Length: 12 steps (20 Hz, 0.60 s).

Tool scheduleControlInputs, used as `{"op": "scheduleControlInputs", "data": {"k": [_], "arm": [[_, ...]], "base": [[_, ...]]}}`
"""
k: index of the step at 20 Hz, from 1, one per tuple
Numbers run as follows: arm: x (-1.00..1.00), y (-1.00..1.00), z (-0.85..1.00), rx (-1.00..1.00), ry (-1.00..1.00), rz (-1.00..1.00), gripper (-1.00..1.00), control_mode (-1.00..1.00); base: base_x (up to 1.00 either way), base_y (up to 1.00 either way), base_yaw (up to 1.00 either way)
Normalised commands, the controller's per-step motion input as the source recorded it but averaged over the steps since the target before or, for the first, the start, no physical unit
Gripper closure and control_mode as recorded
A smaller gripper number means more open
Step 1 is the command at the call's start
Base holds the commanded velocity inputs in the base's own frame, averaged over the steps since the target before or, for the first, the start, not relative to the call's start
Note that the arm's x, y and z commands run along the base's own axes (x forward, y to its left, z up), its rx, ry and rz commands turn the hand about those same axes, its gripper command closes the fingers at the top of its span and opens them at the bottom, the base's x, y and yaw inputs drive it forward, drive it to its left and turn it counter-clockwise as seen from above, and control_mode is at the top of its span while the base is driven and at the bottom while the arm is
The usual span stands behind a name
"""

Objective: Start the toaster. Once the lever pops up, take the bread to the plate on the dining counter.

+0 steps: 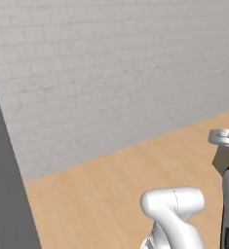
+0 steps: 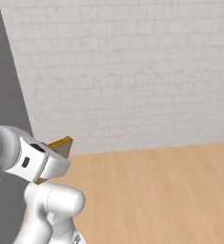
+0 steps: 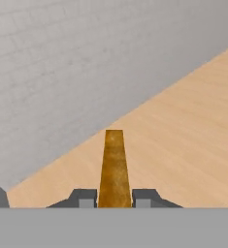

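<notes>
I see my gripper [image 3: 115,197] clamped on the bread [image 3: 114,169], the slice edge-on between both fingertips, pointing to 12 o'clock in hand view. Right base view has the bread [image 2: 61,145] at 9 o'clock, over wood floor [image 2: 156,190], white brick wall [image 2: 132,71] behind.

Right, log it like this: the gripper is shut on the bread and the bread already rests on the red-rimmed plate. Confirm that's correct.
Not quite. The gripper is shut on the bread, but the bread rests on nothing: in the hand view it sticks out edge-on between the fingers, above bare wood floor in front of a white brick wall.
</notes>
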Motion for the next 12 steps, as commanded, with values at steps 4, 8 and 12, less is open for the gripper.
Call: {"op": "scheduleControlInputs", "data": {"k": [4,8,12], "arm": [[0.0,0.0,0.0,0.0,0.0,0.0,1.0,1.0],[0.0,0.0,0.0,0.0,0.0,0.0,1.0,1.0],[0.0,0.0,0.0,0.0,0.0,0.0,1.0,1.0]], "base": [[1.0,0.18,-0.48],[1.0,0.16,-0.53],[1.0,0.26,-0.61]]}}
